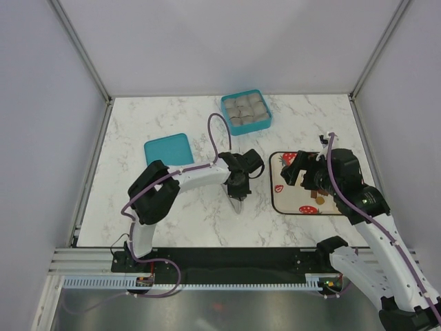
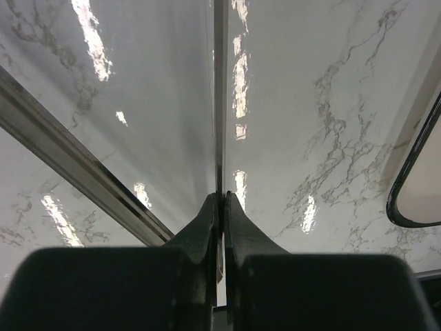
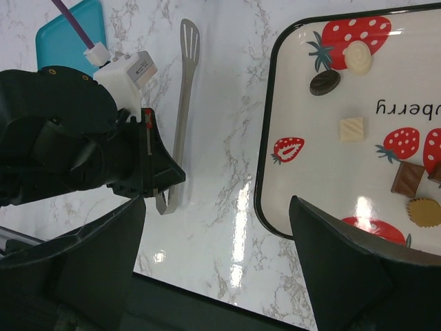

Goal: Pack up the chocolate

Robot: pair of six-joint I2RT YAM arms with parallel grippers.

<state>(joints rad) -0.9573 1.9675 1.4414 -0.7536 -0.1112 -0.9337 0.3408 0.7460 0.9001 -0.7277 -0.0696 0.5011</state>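
The left end effector (image 1: 238,198) is clamped on the handle of a slotted metal utensil (image 3: 185,103), whose blade points to the top of the right wrist view, apart from the tray (image 3: 265,172). The right end effector (image 3: 217,207) stands wide open and empty over the tray's left side. The chocolate (image 3: 351,129) lies scattered on the tray at right centre of the overhead view, well apart from the teal box (image 1: 246,112) at top centre. The pieces are far smaller than the open jaws, so a pinch could skid one across the glossy tray or over its rim. A piece scooped on the thin blade could roll off on the way to the box. The arms are near each other and could knock together
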